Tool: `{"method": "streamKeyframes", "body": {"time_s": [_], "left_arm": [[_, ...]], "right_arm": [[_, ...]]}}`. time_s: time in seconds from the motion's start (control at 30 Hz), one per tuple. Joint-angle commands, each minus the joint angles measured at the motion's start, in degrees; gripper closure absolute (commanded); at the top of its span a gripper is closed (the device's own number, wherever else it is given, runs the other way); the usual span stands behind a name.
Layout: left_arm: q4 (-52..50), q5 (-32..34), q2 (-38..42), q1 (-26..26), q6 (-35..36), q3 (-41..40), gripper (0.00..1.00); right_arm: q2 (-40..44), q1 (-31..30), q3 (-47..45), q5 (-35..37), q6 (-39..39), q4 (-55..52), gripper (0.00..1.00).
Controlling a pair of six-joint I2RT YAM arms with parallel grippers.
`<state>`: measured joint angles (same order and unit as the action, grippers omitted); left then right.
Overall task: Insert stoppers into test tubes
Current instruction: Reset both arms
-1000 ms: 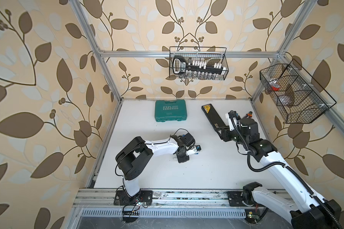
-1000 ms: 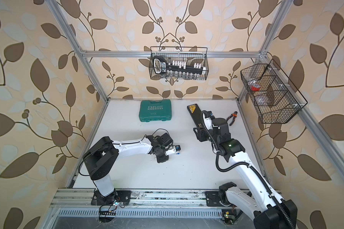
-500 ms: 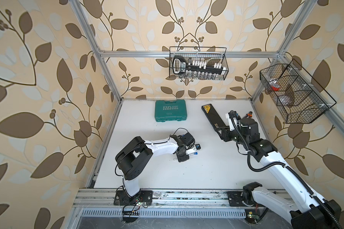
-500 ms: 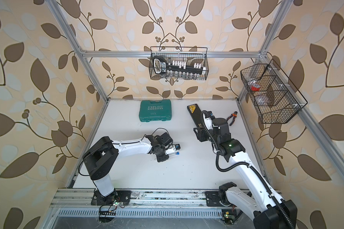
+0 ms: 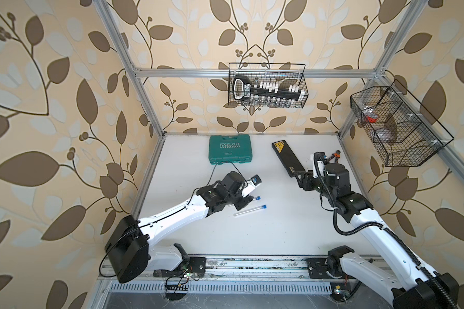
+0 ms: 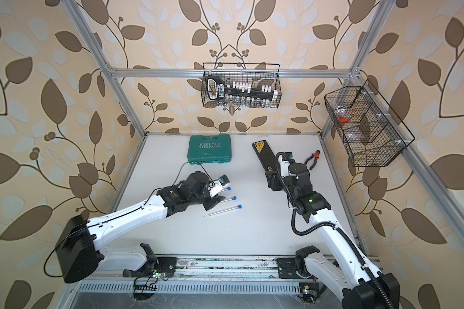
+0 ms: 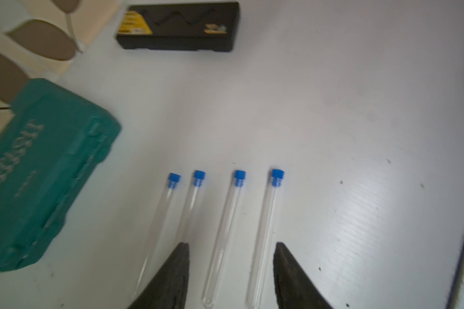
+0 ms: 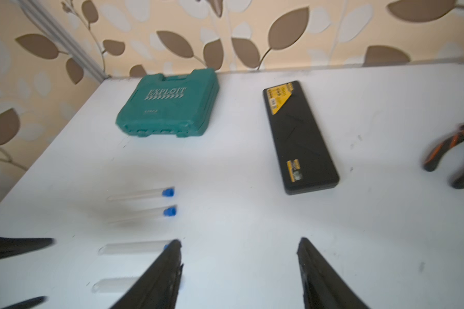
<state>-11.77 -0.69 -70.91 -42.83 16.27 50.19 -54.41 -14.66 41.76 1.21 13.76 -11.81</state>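
Several clear test tubes (image 7: pixel 227 227) lie side by side on the white table (image 7: pixel 359 133). Each has a blue stopper (image 7: pixel 277 175) in its mouth. In both top views the nearest tube (image 5: pixel 248 210) (image 6: pixel 223 210) lies just in front of my left gripper (image 5: pixel 243 203). In the left wrist view my left gripper (image 7: pixel 231 244) stands open over the tubes' rounded ends, two showing between its fingers and neither gripped. My right gripper (image 8: pixel 239 240) is open and empty, off to the tubes' right near the black case. The tubes (image 8: pixel 140 194) also show in the right wrist view.
A green tool case (image 5: pixel 230 149) lies at the back of the table. A long black case (image 5: pixel 287 157) lies right of it, with orange-handled pliers (image 6: pixel 313 158) further right. Wire baskets hang on the back wall (image 5: pixel 267 85) and the right wall (image 5: pixel 397 125).
My left gripper has opened and let go of a stoppered tube, which now lies on the table nearest the front. My right gripper has opened wider and kept its place.
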Motion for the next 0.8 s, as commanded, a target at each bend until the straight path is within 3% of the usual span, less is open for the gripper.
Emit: {"method": "streamKeyframes", "body": {"time_s": [0.0,0.13,0.23,0.27,0.33,0.43,0.67,0.7,0.77], "left_arm": [[12.9,11.6,4.3,2.8,-7.7,-4.0,0.38],[18.3,20.8,8.3,10.6,-14.2,-10.3,0.25],[22.3,21.9,9.9,18.4,-17.7,-15.7,0.02],[23.4,20.6,9.0,20.9,-17.0,-16.9,0.01],[22.2,24.6,6.3,24.0,-19.0,-17.0,0.01],[26.7,26.8,5.1,26.2,-16.1,-20.0,0.01],[44.4,21.7,-0.7,31.8,-13.9,-26.3,0.01],[46.3,20.5,-2.1,32.0,-12.2,-26.5,0.01],[43.7,20.8,-4.1,32.3,-12.1,-24.5,0.01]], "right_arm": [[-0.2,0.9,-4.2,13.4,-0.2,11.9,0.28],[-3.0,2.8,-11.5,22.0,-4.8,26.6,0.18],[-8.8,5.7,-16.1,21.1,-9.4,37.5,0.08],[-11.8,6.6,-16.0,20.6,-9.8,38.5,0.07],[-16.1,7.7,-17.0,19.3,-10.2,42.6,0.07],[-20.4,8.2,-21.8,16.3,-12.9,55.9,0.07],[-31.9,11.5,-28.8,11.3,-11.6,77.9,0.07],[-33.6,11.7,-28.6,13.0,-11.2,80.0,0.05],[-30.8,12.9,-26.7,13.2,-8.5,70.9,0.03]]}}
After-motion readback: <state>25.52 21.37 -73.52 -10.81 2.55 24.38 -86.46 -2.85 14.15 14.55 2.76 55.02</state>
